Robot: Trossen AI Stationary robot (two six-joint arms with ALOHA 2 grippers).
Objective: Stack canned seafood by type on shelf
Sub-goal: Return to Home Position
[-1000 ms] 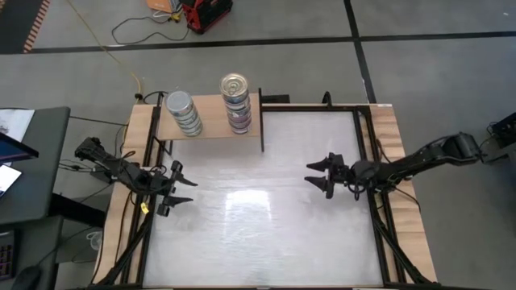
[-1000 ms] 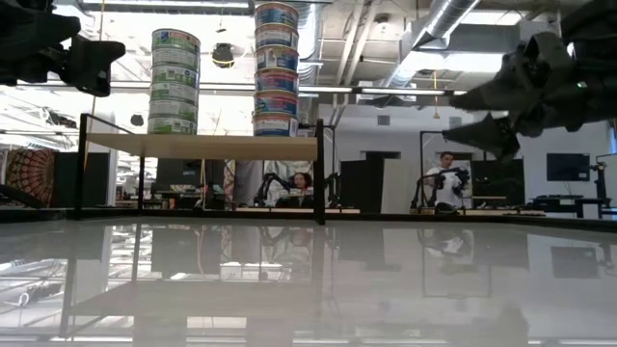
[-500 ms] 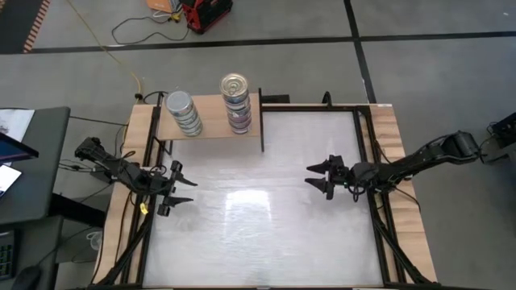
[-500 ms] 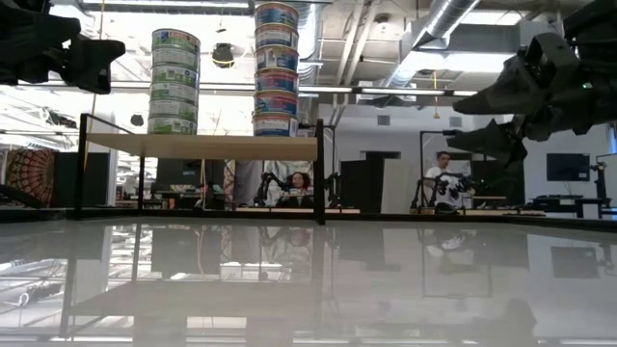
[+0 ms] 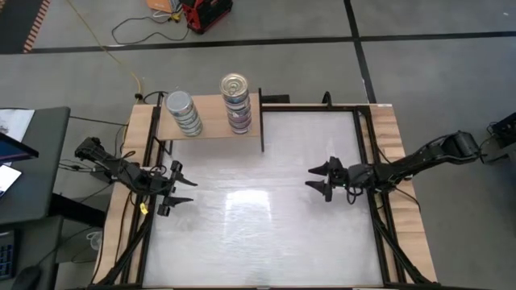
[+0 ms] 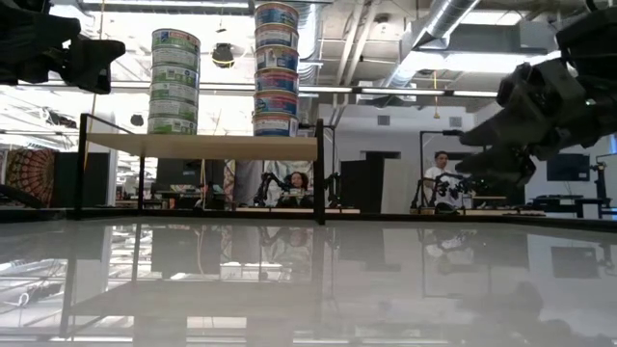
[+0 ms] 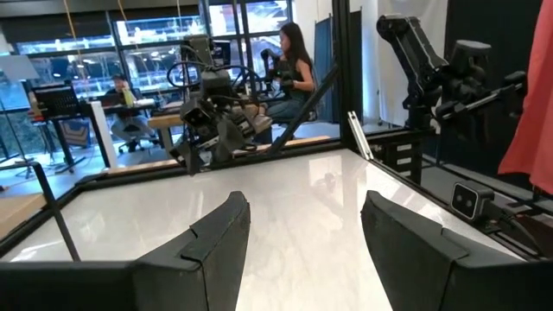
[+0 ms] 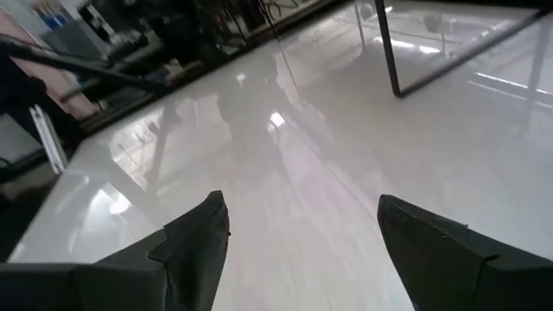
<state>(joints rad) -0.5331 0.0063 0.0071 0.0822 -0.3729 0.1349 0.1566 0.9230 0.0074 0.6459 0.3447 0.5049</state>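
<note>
The white table (image 5: 258, 234) sits in a light wooden frame, with both arms reaching in from its sides. At its far left corner stands the shelf (image 5: 211, 122), a light wood board. The low view shows it raised on thin dark legs, with a thin dark upright panel (image 5: 262, 121) at its right end.

All the canned seafood in view stands on this board in two upright stacks, set apart from each other. The left stack (image 5: 184, 113) has a plain silver-grey lid on top and green-and-white labels in the low view. The right stack (image 5: 236, 101) is taller, topped by a gold lid with a pull tab. Its labels are blue and pink, and it stands just beside the dark panel.

The left end effector (image 5: 187, 188) hangs over the table's left edge, well apart from the shelf, its fingers partly open and empty. The right end effector (image 5: 312, 178) hangs above the table's right half, pointing inward, spread wide and holding nothing.

Beyond the table, two seated people (image 6: 301, 185) show in the low view.
</note>
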